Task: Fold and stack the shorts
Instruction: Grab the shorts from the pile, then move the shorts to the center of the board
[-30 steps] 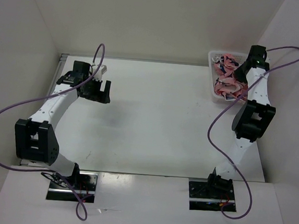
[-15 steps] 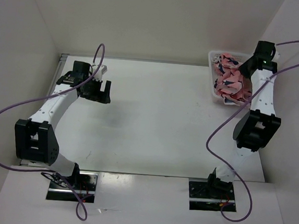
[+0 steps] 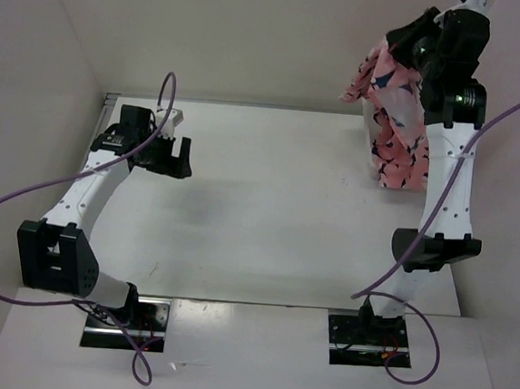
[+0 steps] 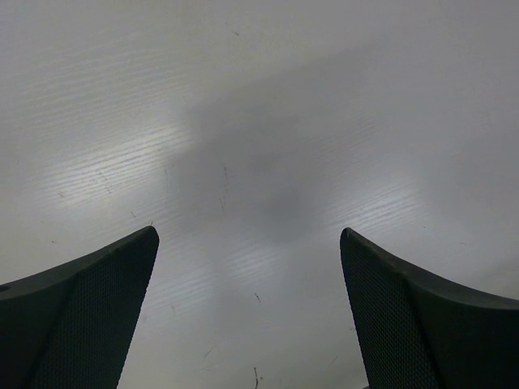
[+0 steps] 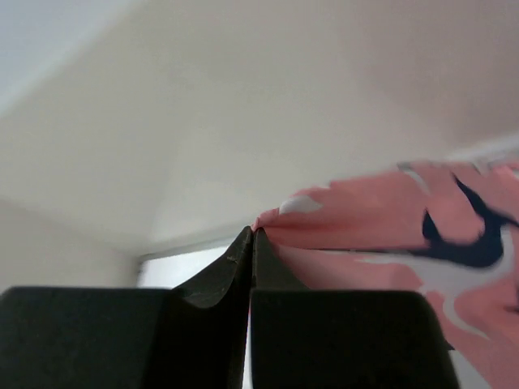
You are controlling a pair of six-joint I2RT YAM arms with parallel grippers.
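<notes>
Top external: right gripper at upper right pinches the shorts shut, cloth hanging long-axis down below it; the gaping left gripper sits well apart at left.

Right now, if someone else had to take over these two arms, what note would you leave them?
Left claw: open, holding nothing, hovering low over the left side of the table.
Right claw: shut on a pinch of the shorts, raised high over the far right corner. The shorts dangle from it, bunched, their lower end down near the table.
Done: the shorts are gripped and off the table.
Left: lay them flat on the table, fold them, then stack. Nothing is folded or stacked yet.
</notes>
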